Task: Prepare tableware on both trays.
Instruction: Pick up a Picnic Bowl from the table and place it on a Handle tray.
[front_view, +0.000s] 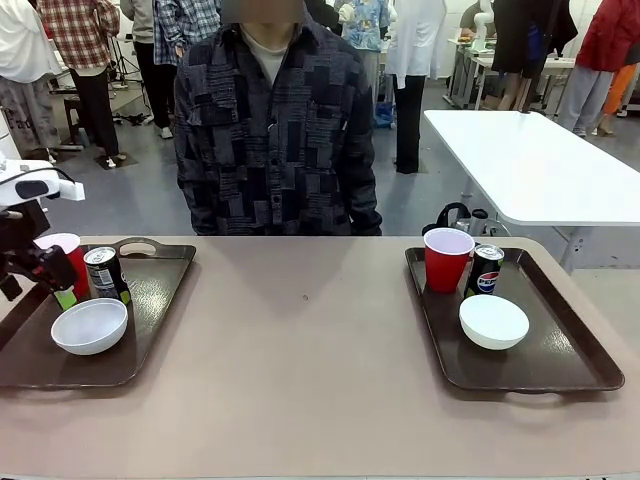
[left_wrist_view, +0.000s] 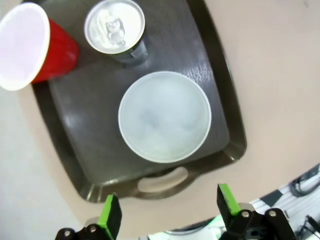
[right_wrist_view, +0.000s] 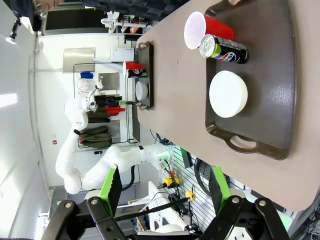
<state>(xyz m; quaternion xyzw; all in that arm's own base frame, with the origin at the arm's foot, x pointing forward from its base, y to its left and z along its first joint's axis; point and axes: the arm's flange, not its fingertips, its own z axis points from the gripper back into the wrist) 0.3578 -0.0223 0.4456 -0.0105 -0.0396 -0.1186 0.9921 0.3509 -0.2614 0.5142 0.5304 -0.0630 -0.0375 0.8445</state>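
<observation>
Front view: Two dark brown glossy rectangular trays rest on the beige table, the left tray (front_view: 150, 300) at the table's left edge and the right tray (front_view: 560, 350) near its right edge. On the left tray, a shallow round white bowl (front_view: 89, 326) sits toward the near edge, with a dark drink can (front_view: 105, 274) and a red plastic cup (front_view: 68, 258) behind it toward the far edge. The left gripper (front_view: 55, 285) hangs over the tray's left side, just beside the cup. On the right tray, a second red cup (front_view: 447, 258) and a Pepsi-marked can (front_view: 486, 270) stand at the far edge, touching or nearly so; a second white bowl (front_view: 493, 321) lies in front of them. A person (front_view: 275, 130) stands at the far side.

Left wrist view: The left gripper (left_wrist_view: 170, 215) has its green-padded fingers spread wide and empty above the tray's handle end. Bowl (left_wrist_view: 164, 116), can (left_wrist_view: 115, 30) and cup (left_wrist_view: 30, 47) lie apart on the tray (left_wrist_view: 75, 145).

Right wrist view: The right gripper (right_wrist_view: 164, 192) is spread open, holding nothing, off the tray's handle end. The tray (right_wrist_view: 272, 75) carries bowl (right_wrist_view: 228, 93), can (right_wrist_view: 223, 48) and cup (right_wrist_view: 205, 29).
</observation>
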